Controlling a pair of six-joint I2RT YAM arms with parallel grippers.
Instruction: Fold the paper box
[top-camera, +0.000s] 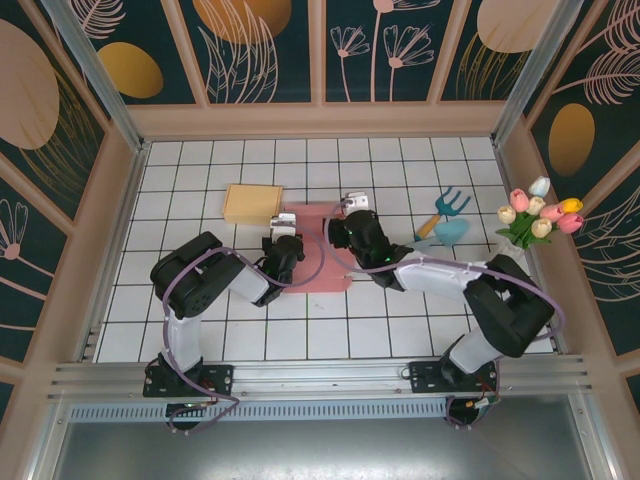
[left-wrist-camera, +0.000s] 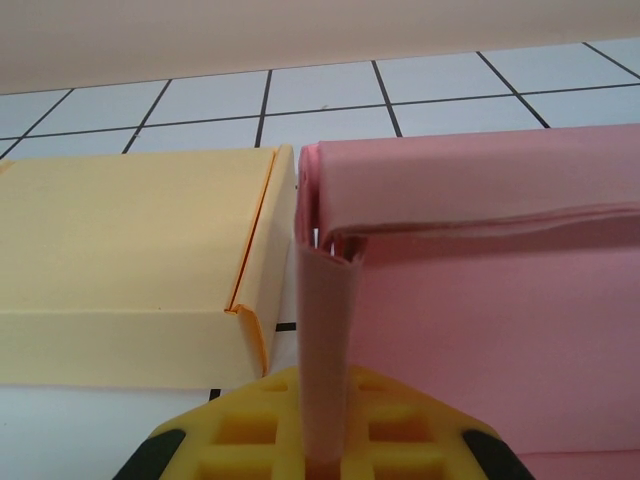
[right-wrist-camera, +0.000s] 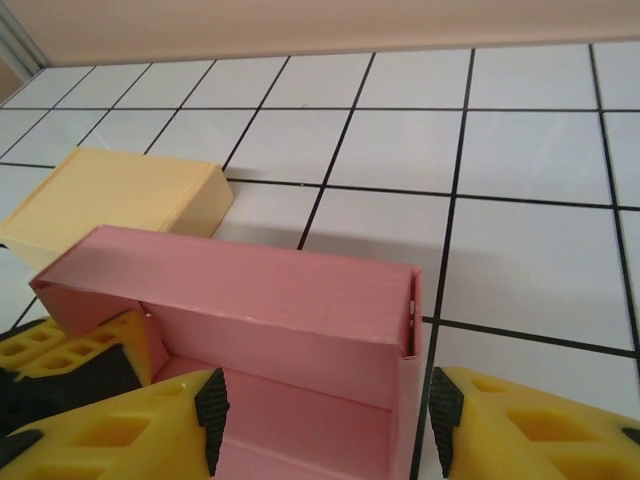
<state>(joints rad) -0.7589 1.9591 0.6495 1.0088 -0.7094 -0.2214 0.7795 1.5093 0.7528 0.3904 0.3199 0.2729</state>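
Observation:
The pink paper box (top-camera: 318, 262) lies partly folded at the middle of the tiled table, its far wall standing. My left gripper (left-wrist-camera: 325, 445) is shut on the box's upright left side wall (left-wrist-camera: 328, 320), which rises between its yellow fingers. In the top view, that left gripper (top-camera: 284, 236) sits at the box's left edge. My right gripper (right-wrist-camera: 328, 410) is open over the box's inside (right-wrist-camera: 300, 400), its pads straddling the right side wall (right-wrist-camera: 405, 400). Seen from above, the right gripper (top-camera: 352, 216) is at the box's far right corner.
A finished yellow box (top-camera: 252, 204) stands just left of the pink one, close to its wall (left-wrist-camera: 130, 250). Blue toy garden tools (top-camera: 447, 215) and a tulip bouquet (top-camera: 540, 212) lie at the right. Wooden enclosure walls ring the table.

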